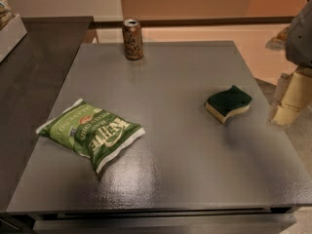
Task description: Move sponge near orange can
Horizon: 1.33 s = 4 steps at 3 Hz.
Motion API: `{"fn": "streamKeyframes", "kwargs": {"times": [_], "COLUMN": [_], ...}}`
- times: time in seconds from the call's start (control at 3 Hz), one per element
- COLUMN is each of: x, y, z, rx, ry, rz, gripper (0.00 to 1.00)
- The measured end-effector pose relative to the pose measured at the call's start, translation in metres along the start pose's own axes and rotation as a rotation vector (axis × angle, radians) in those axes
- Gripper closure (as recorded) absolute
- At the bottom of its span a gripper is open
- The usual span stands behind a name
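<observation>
1. Sponge (228, 103) lies right of centre on the grey table (185, 179), well apart from the orange can (132, 39) standing at the far edge;
2. Green "Kettle" chip bag (91, 132) lies left;
3. Gripper (288, 101) hangs beyond the table's right edge; it is open.

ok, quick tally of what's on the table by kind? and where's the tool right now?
Drink cans: 1, the orange can, upright at the far edge.
Sponges: 1, the sponge, on the right side.
Chip bags: 1, the green chip bag, on the left side.
Total: 3 on the table.
The tool is off the table's right edge, apart from the sponge.
</observation>
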State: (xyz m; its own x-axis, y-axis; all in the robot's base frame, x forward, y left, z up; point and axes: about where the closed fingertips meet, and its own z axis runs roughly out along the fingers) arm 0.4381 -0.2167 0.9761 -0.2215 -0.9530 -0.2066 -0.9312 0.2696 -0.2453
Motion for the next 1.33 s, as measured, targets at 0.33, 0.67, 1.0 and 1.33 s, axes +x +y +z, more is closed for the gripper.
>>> {"fn": "streamKeyframes", "kwargs": {"times": [0.33, 0.67, 1.0, 1.33], "x": [0.000, -0.014, -0.022, -0.019], "y": [-0.001, -0.015, -0.042, -0.068], "z": [0.000, 0.013, 0.036, 0.058], "rx": [0.002, -0.008, -0.040, -0.074], "ry": [0.000, 0.007, 0.020, 0.023], "rz": [0.001, 0.002, -0.039, -0.091], "gripper": [0.00, 0.00, 0.00, 0.00]}}
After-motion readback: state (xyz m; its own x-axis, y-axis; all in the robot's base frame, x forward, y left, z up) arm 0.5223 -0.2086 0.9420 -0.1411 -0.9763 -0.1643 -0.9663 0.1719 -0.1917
